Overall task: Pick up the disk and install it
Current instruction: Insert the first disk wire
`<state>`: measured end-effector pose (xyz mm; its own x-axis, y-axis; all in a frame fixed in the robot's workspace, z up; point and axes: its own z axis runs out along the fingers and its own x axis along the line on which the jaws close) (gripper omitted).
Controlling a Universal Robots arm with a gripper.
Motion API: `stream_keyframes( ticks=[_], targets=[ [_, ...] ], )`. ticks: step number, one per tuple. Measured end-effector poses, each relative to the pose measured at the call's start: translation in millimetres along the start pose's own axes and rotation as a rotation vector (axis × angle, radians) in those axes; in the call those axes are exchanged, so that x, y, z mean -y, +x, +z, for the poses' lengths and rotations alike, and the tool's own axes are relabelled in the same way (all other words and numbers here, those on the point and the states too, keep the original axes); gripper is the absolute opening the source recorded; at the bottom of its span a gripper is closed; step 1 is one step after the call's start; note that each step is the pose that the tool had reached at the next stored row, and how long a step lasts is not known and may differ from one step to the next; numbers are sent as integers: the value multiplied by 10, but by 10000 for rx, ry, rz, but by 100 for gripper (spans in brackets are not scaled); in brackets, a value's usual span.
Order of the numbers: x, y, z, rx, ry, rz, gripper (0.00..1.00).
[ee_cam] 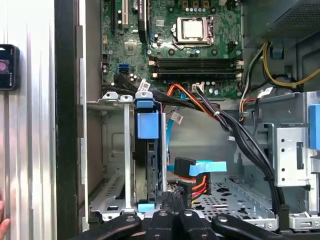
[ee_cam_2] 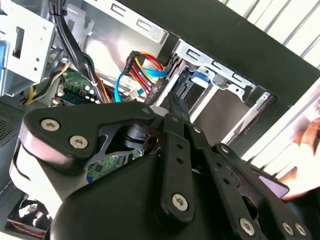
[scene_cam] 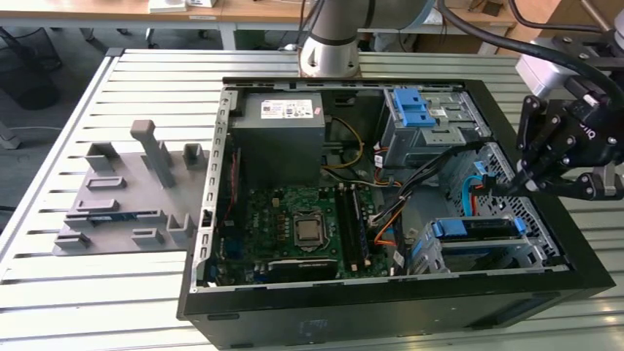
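Observation:
The disk point(scene_cam: 475, 229) sits on edge in the drive cage point(scene_cam: 527, 252) at the case's front corner on the exterior view's right, its blue frame facing up. In the first wrist view the disk point(ee_cam: 146, 160) stands in a cage slot, with its blue tab toward the motherboard. My gripper point(scene_cam: 507, 186) hovers just above the case, over the bay beside that cage. Its fingers point(ee_cam: 172, 202) are shut together on nothing, a short way from the disk's end. In the second wrist view the fingertips point(ee_cam_2: 173, 102) meet in a single point aimed at the red and blue cables.
The open black computer case point(scene_cam: 390, 307) lies on a slatted table. Inside are a motherboard point(scene_cam: 302, 227), a grey power supply box point(scene_cam: 283, 131), an upper cage with blue latches point(scene_cam: 424, 117) and cable bundles point(ee_cam: 200, 180). A grey fixture plate point(scene_cam: 127, 205) lies alongside. A hand point(ee_cam_2: 307, 145) is near the case.

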<state>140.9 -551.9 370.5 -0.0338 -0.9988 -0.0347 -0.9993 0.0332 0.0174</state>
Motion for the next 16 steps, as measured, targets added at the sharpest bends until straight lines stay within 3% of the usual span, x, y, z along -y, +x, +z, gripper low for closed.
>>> stream_keyframes(
  ticks=[2,3,6,9,11,14,15,16],
  targets=[
    [-3,-37,4,-226,14,4,11],
    [-4,-60,6,-302,18,5,11],
    [-16,-108,9,-336,21,26,11],
    [-48,-131,14,-364,31,70,24],
    [-49,-168,22,-392,33,101,24],
    [-51,-210,32,-495,37,110,25],
    [-51,-216,38,-523,38,111,31],
    [-51,-223,43,-546,39,112,31]
  ],
)
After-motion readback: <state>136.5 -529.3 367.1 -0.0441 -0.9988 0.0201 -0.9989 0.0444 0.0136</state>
